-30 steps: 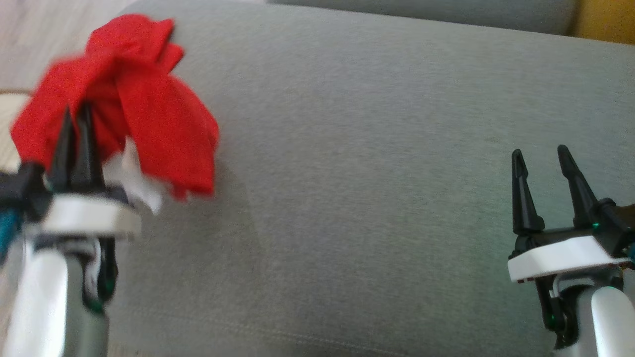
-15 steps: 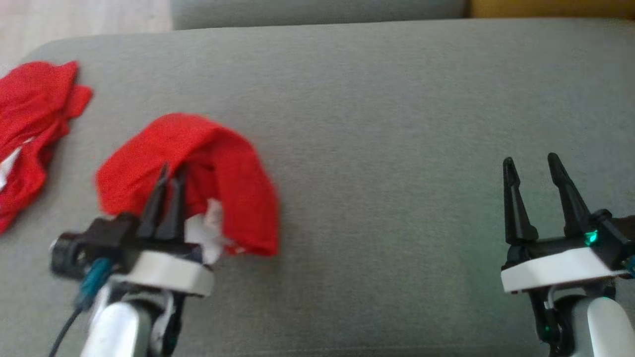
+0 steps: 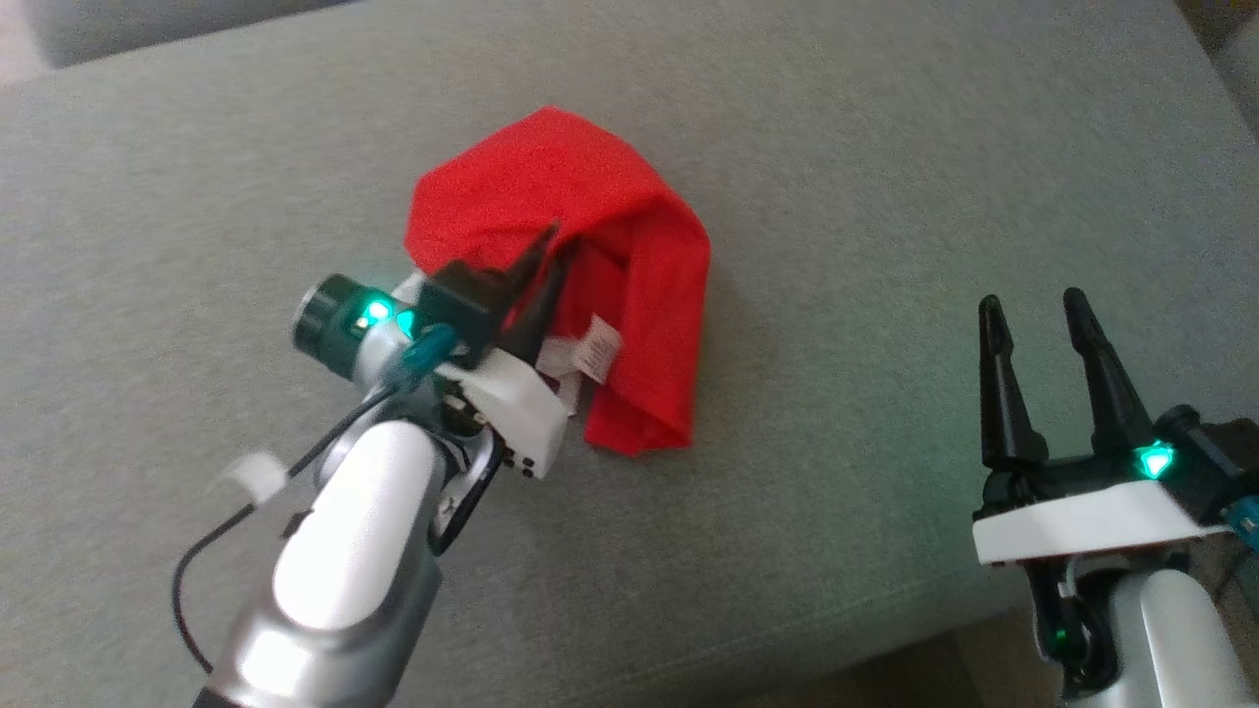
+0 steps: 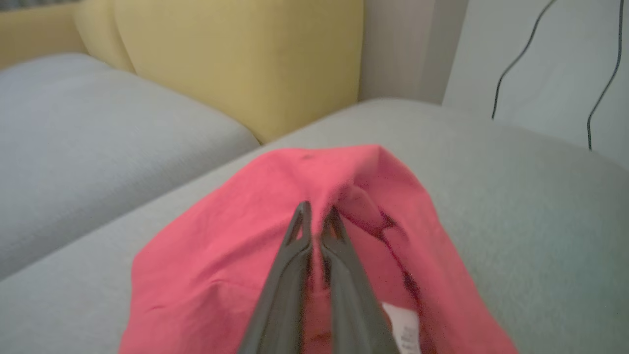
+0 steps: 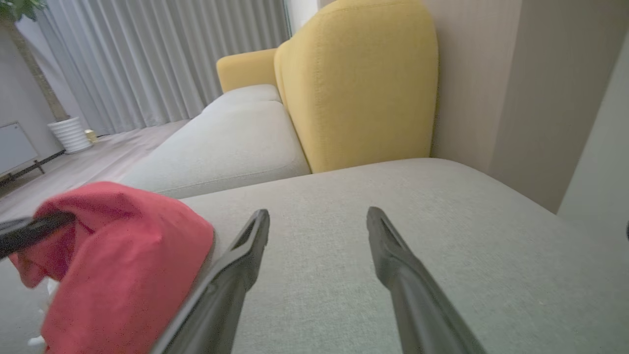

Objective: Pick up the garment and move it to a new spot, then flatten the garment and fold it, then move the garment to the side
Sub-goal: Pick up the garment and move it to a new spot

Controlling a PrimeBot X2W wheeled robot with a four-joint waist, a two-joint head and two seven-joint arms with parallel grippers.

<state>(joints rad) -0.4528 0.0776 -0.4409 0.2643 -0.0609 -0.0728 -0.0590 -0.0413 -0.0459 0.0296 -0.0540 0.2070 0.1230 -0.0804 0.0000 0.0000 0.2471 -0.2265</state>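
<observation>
Garment (image 3: 590, 197) count is one: red, bunched into a hump on the grey cushion (image 3: 885, 147), a bit left of middle in the head view. It's too crumpled to tell what kind of clothing it is. Its lower end seems to lie on the cushion while the top is gathered up around the left tool (image 3: 551, 251). That tool's two fingers are pressed together on a fold of the red cloth, with the tips half buried in fabric. The left wrist view is pretty soft too. One white label (image 3: 590, 349) sticks out near the tool's base, print unreadable. The left forearm (image 3: 354, 531) slants up from the bottom-left toward the upper right, its lower end cut off by the edge.

Over on the right, the right tool (image 3: 1030, 297) hovers above bare cushion, well apart from the garment. Its two fingers are spread wide with nothing between them, pointing up the head view, and the arm is chopped off at the corner. Behind sit one yellow backrest (image 5: 358, 83) and two thin black cables (image 4: 521, 54).
</observation>
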